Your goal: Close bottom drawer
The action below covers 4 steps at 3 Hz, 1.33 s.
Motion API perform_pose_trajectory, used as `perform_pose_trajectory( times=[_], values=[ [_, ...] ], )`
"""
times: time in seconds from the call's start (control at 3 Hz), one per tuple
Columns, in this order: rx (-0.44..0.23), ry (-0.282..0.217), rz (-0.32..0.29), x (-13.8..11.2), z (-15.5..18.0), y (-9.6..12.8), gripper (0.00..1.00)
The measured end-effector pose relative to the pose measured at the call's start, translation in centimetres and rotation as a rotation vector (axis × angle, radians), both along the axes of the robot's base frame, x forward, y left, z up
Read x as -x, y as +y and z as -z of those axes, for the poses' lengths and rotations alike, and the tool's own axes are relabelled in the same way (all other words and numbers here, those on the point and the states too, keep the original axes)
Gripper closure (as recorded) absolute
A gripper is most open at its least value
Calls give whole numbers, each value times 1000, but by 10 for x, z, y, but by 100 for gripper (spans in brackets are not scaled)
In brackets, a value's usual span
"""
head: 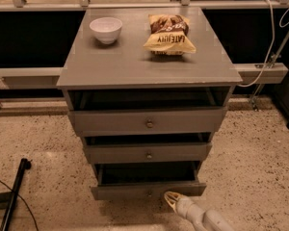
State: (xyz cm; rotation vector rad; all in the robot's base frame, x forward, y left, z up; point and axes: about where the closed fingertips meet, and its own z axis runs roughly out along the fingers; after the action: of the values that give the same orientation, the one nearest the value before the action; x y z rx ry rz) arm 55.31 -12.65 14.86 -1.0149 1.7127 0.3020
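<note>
The bottom drawer (125, 190) is the lowest of three grey drawers and stands pulled out, its dark inside showing above its low front. Its small brass knob (150, 193) sits at the front's middle. My gripper (170, 199), pale with yellowish tips, comes in from the lower right. Its tip is at the drawer front, just right of the knob and slightly below it. Whether it touches the front I cannot tell.
The middle drawer (148, 153) and top drawer (148, 121) also stand partly out. A white bowl (106, 30) and a chip bag (169, 34) lie on the cabinet top (115, 66). A black pole (14, 196) lies on the speckled floor at left. A cable (273, 42) hangs at right.
</note>
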Motion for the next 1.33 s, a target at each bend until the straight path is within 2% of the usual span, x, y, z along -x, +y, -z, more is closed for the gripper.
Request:
perform_pose_trajectory(
  times=[0.33,1.0,1.33],
  values=[
    [12,-40,7,-36,3,8,100],
    [18,-86,19,-98,-1,17,100],
    [17,-92,17,-106,-2,19,100]
  ],
)
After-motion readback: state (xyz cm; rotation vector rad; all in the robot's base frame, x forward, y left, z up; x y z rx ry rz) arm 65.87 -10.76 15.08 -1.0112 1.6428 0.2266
